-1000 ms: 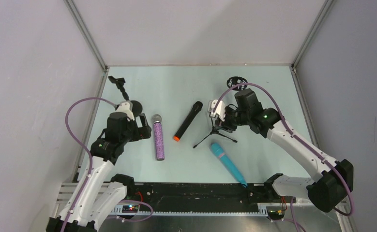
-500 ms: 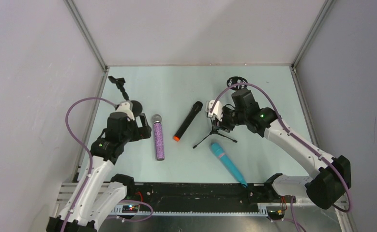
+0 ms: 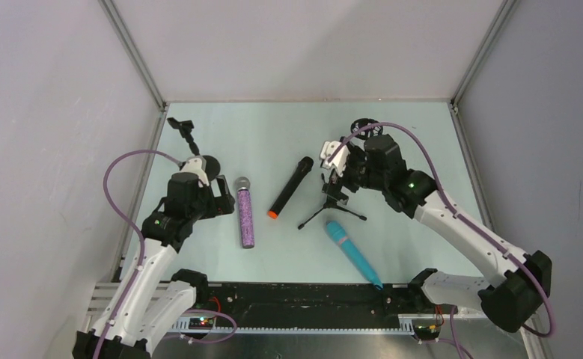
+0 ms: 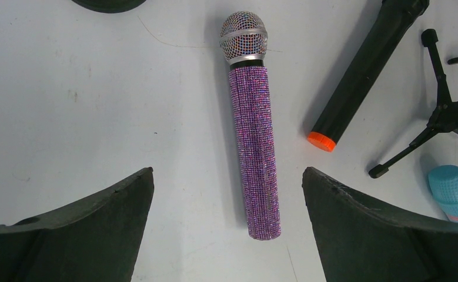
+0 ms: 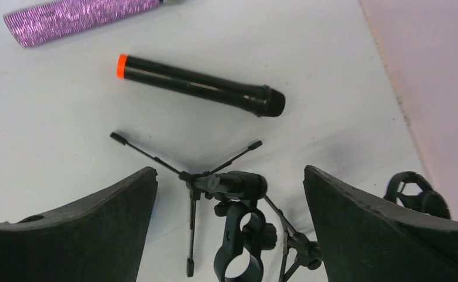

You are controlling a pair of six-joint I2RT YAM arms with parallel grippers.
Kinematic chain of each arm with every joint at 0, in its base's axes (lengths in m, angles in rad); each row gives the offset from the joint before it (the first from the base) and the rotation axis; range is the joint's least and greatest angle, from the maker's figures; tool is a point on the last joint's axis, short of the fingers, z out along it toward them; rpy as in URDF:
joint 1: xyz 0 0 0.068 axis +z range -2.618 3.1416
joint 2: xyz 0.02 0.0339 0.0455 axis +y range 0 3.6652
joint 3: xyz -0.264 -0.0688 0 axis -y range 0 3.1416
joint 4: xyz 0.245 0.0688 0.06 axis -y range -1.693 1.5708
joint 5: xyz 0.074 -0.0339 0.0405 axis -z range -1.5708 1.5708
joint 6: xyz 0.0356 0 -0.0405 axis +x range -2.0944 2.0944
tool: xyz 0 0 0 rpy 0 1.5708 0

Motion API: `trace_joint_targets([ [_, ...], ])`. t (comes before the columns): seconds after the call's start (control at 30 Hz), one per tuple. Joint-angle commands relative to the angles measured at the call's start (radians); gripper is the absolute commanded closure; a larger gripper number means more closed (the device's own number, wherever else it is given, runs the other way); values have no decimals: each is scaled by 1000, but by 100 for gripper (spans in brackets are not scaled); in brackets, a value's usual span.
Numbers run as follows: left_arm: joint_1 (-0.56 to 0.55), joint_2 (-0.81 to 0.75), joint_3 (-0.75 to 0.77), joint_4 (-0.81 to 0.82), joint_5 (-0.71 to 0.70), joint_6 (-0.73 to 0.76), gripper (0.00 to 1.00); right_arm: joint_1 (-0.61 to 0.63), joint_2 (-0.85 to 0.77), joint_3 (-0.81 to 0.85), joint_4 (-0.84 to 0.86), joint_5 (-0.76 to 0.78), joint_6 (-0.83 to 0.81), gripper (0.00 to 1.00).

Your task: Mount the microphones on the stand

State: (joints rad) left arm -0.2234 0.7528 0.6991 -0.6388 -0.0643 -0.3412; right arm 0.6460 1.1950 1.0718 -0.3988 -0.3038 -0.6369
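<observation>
Three microphones lie flat on the table. The purple glitter one point(image 3: 245, 215) point(image 4: 254, 141) lies just ahead of my open left gripper point(image 3: 226, 200) point(image 4: 227, 171), its handle end between the finger lines, untouched. The black one with an orange end point(image 3: 289, 188) point(image 5: 198, 85) lies in the middle. The turquoise one point(image 3: 353, 251) lies near the front. A small black tripod stand point(image 3: 332, 203) point(image 5: 238, 194) stands upright with its clip on top. My right gripper point(image 3: 335, 170) point(image 5: 230, 170) hangs open over it, jaws wide on either side of the clip, touching nothing.
A gooseneck stand point(image 3: 185, 136) on a round base point(image 3: 210, 163) sits at the back left. A black ring mount point(image 3: 367, 126) point(image 5: 417, 197) lies at the back, behind the right gripper. Grey walls close in the left, right and back sides.
My right gripper has opened and let go of the tripod stand's top, drawing up and back a little. The stand stays upright. The left arm has not moved.
</observation>
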Motion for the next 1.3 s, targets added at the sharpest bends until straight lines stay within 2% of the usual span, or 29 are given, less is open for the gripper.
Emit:
trace_joint_targets([
  [0.0,-4,-2,-6,15,7,-17,0,7,-84,18,102,-19,85,1],
  [0.13,-4,-7,-6,15,10,-17,0,7,-135,8,122,-27,138,1],
  [0.33,-5,-16,-7,17,11,-16,0,-2,-215,0,132,55,315,1],
  [0.57,-4,-21,-7,17,13,-15,0,-13,-265,-1,72,266,550,1],
  [0.8,-4,-21,-7,16,16,-16,0,-42,-268,-19,-72,412,615,1],
  [1.03,-4,-18,-7,16,17,-17,0,-54,-236,-53,-143,386,631,0],
  [1.27,-4,-20,-7,17,15,-18,0,-58,-165,-63,-139,346,634,1],
])
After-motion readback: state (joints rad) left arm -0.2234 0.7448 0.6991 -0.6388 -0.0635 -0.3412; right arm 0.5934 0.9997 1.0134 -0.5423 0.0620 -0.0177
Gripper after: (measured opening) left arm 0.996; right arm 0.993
